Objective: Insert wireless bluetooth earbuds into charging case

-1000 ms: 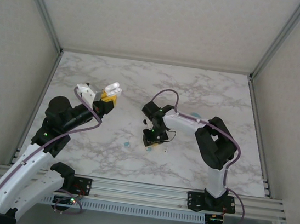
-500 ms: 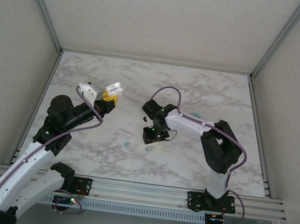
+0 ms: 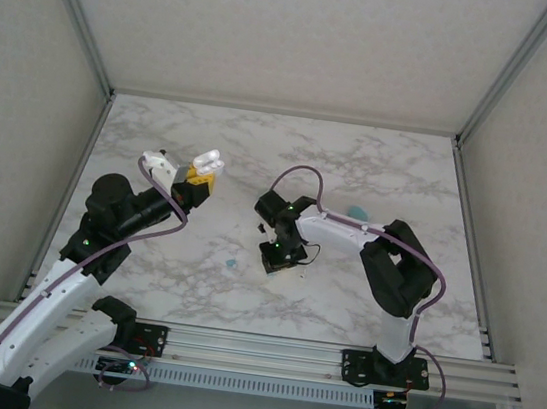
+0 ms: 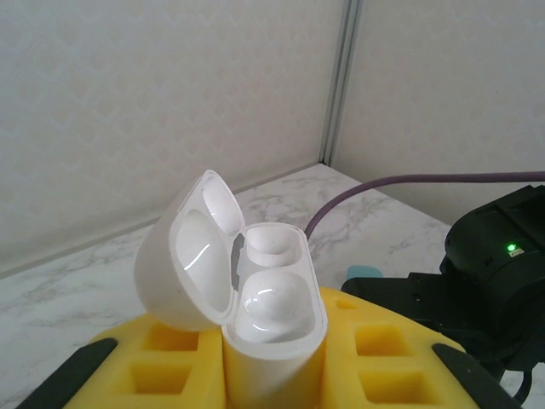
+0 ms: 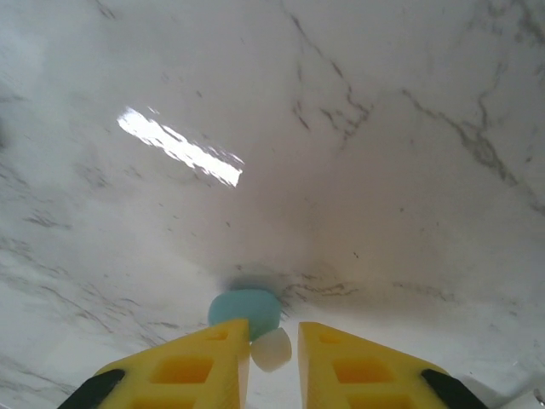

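My left gripper [image 3: 199,177] holds the white charging case [image 3: 206,163] up above the table's left half. Seen from the left wrist, the case [image 4: 277,307] stands upright between the yellow fingers [image 4: 153,366] with its lid swung open and both wells bare. My right gripper [image 3: 276,258] points down at the marble near the middle. In the right wrist view a teal earbud [image 5: 244,309] with a whitish tip lies at the fingertips of the right gripper [image 5: 272,327], the tip between the narrowed jaws. Another teal earbud [image 3: 232,262] lies on the table to the left.
A teal piece [image 3: 356,212] rests on the marble behind the right arm and also shows past the case in the left wrist view [image 4: 368,273]. The right arm's black wrist [image 4: 490,273] hangs close to the held case. Walls and metal posts ring the table [image 3: 143,278].
The right gripper shifted a little left over the teal earbud, and its jaws narrowed around the whitish tip. The left arm and the open case stayed put.
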You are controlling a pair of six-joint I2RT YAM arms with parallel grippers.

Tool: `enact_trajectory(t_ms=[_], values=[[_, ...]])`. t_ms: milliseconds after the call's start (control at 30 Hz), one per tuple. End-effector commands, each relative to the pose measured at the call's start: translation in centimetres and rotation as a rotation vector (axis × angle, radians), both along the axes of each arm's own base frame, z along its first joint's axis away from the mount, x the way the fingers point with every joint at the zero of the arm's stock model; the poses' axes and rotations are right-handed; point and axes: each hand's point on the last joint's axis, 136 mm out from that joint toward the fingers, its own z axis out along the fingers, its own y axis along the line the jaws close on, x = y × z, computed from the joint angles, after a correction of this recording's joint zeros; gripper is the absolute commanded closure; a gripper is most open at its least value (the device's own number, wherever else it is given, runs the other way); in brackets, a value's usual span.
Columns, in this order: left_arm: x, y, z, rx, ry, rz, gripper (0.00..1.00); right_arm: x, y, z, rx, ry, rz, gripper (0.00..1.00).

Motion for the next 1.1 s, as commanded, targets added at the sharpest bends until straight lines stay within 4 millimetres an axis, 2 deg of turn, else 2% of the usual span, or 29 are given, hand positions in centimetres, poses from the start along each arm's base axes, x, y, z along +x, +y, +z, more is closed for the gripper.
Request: enact_trajectory(t_ms=[0, 133, 267, 733, 1067], values=[[-0.5, 0.1, 2.5, -0.042, -0.057, -0.014, 0.83, -0.7, -1.0, -0.3, -0.034, 0.007, 0.003, 0.78], [-0.5, 0.1, 2.5, -0.045, -0.056, -0.017, 0.82, -0.3, -1.4, -0.6, -0.053, -0.011, 0.005, 0.79], [-0.6, 0.1, 2.7, -0.046, -0.058, -0.017, 0.82, 0.0, -1.0, -0.8, -0.004, 0.007, -0.039, 0.8], [-0.6, 0.0, 2.6, -0.046, -0.054, -0.02, 0.82, 3.2, -1.3, -1.0, 0.012, -0.001, -0.161, 0.76], [-0.4, -0.1, 2.6, -0.044, -0.054, -0.02, 0.82, 4.8, -1.4, 1.5, 0.0, -0.075, -0.174, 0.71]])
